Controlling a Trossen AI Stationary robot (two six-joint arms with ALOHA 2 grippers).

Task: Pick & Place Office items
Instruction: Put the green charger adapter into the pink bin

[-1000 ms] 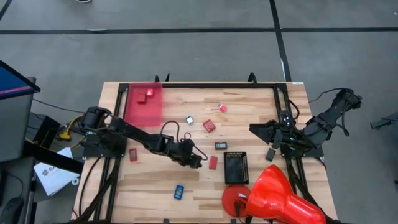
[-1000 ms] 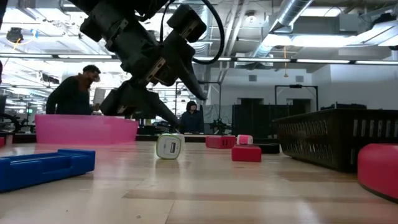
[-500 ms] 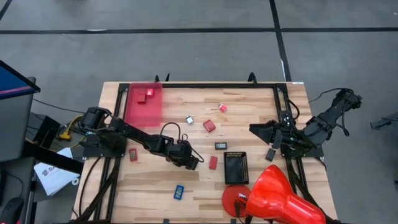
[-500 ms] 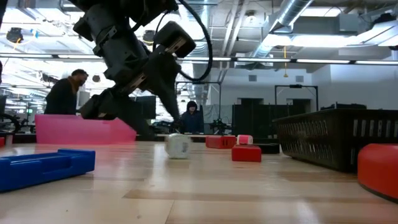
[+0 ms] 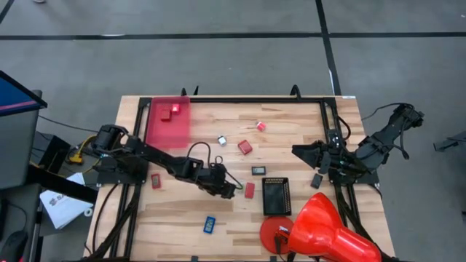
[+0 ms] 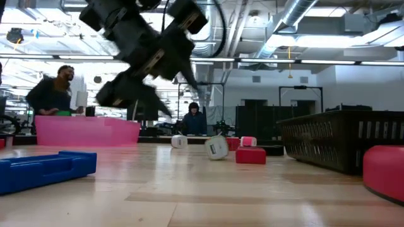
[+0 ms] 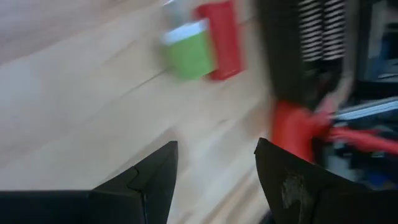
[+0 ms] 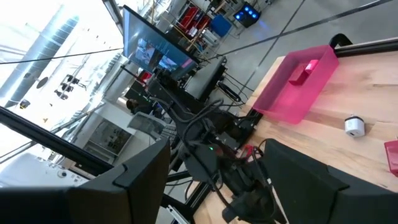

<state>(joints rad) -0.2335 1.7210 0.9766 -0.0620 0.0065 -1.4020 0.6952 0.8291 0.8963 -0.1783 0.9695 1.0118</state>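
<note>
A green-white piece [image 7: 188, 48] lies on the wood table just ahead of my left gripper [image 7: 214, 146], right beside a flat red block [image 7: 221, 37]. In the low view this piece [image 6: 216, 148] sits tilted on the table. My left gripper [image 5: 233, 192] hangs open a little above the table's middle, slanting down, with nothing between its fingers. Other office items lie loose: a red block [image 5: 245, 147], a white piece [image 5: 222, 140], a black piece [image 5: 258, 170] and a blue piece [image 5: 209, 224]. My right gripper [image 5: 295, 151] waits open, raised at the right.
A pink bin [image 5: 169, 120] holding red blocks stands at the far left. A black tray [image 5: 277, 195] and a big red cone [image 5: 328, 229] stand at the near right, close to the red block [image 5: 250, 191]. People stand in the room behind the table.
The green-white piece has rolled along the table toward its right edge, away from my left gripper's fingertips, and now lies by the red block. My left gripper has drawn back toward the left, come forward again, and stands slightly higher than before.
</note>
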